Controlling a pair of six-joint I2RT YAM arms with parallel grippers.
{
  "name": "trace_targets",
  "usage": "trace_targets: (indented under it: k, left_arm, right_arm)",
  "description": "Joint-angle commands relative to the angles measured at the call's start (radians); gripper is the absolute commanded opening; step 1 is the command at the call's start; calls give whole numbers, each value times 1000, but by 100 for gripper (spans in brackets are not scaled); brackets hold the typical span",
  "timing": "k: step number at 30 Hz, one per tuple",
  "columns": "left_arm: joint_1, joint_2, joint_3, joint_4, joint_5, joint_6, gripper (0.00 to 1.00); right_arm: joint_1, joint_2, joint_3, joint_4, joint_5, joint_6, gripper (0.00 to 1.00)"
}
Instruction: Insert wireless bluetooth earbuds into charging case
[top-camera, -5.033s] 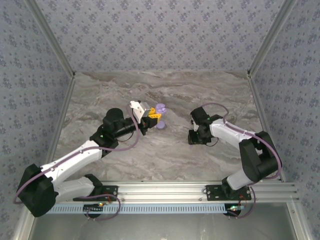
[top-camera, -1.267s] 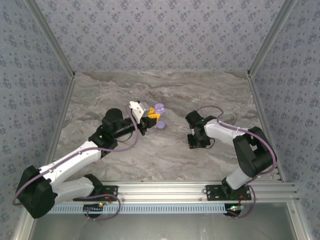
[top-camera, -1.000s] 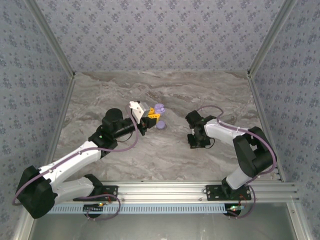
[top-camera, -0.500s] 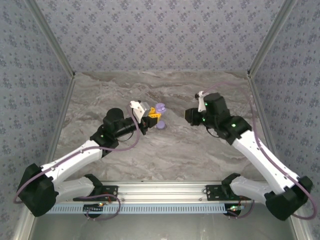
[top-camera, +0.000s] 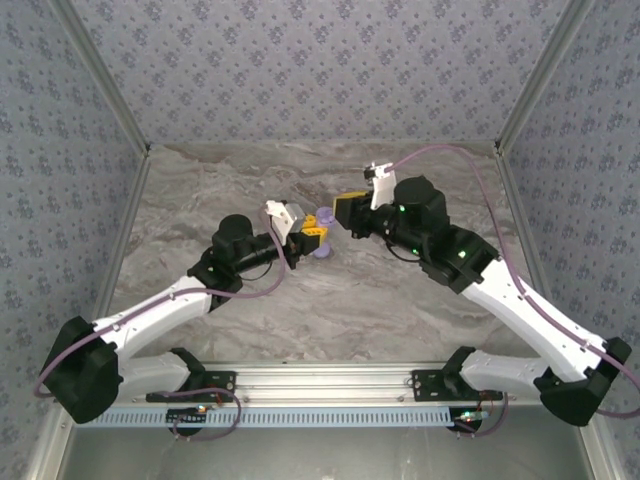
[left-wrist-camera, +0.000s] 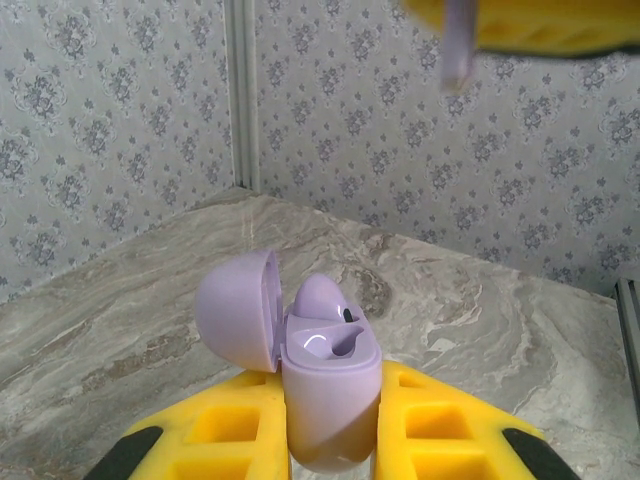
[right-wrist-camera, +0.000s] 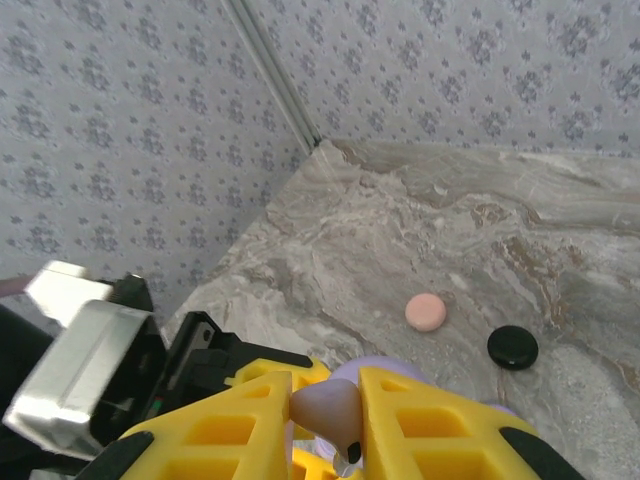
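Note:
My left gripper (left-wrist-camera: 330, 388) is shut on the body of an open lavender charging case (left-wrist-camera: 331, 400), held upright with its lid (left-wrist-camera: 236, 311) swung to the left. One lavender earbud (left-wrist-camera: 320, 298) sits in the far socket; the near socket (left-wrist-camera: 347, 345) is empty. In the top view the case (top-camera: 321, 216) is at mid-table in the left gripper (top-camera: 308, 232). My right gripper (right-wrist-camera: 328, 395) is shut on a pale lavender earbud (right-wrist-camera: 332, 408), just above the case (right-wrist-camera: 390, 370). Its stem (left-wrist-camera: 458, 50) hangs down at the top of the left wrist view. The right gripper (top-camera: 349, 213) sits just right of the case.
A round pink case (right-wrist-camera: 427, 312) and a round black case (right-wrist-camera: 513, 347) lie closed on the marble table (right-wrist-camera: 400, 240) beyond the grippers. The left wrist's camera housing (right-wrist-camera: 85, 360) is close to the left of my right gripper. Patterned walls (top-camera: 320, 70) enclose the table.
The right arm has lifted off the table at the right and swung up and left with the earbud, to just above the held case. The left arm shifted slightly right.

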Motion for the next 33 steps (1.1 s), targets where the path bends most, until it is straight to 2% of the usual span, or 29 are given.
trace_targets:
  k: [1,33]
  left_arm:
    - [-7,1,35,48,20,-12,0]
    - [-6,-22,18,38,-5,-12,0]
  right_arm:
    - [19,27,34,22,53,-21,24]
    - [65,98,12,-57,127,-21,24]
